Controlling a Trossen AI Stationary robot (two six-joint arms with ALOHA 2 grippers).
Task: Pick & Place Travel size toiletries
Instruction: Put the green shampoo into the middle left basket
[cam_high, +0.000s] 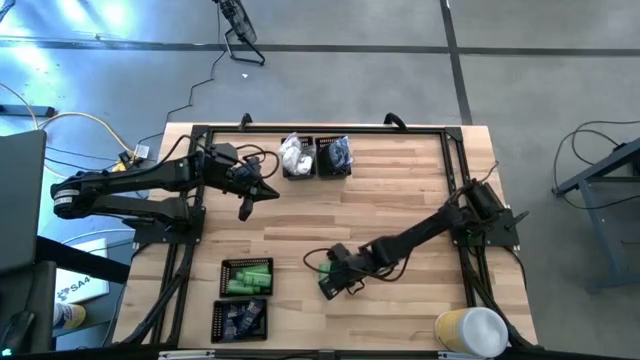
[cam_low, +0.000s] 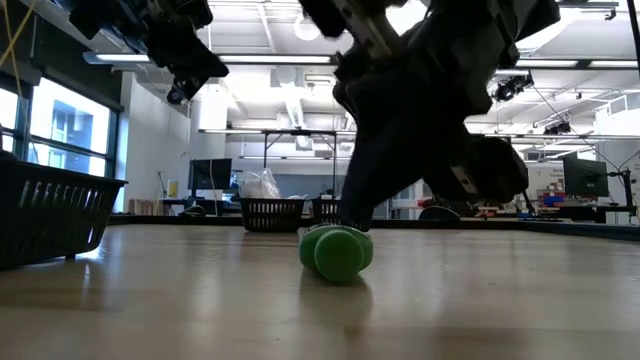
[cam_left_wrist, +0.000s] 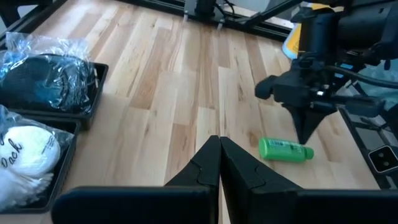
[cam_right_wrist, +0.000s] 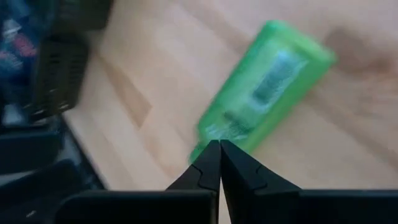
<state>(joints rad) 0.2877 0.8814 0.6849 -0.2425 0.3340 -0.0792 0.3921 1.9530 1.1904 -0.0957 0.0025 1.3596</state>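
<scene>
Green, one loose tube (cam_left_wrist: 285, 150) lies flat on the wooden bench (cam_high: 400, 200) near its front edge, and we see the right gripper (cam_right_wrist: 219, 151) just over its end with both fingers pressed together, pinching nothing. The left gripper (cam_left_wrist: 219, 144) hangs above the back left part of the bench, its fingers also pressed together and empty.

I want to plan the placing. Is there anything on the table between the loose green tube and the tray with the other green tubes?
Nothing visible: only bare wood lies between the green tube and the tray of green tubes.
</scene>
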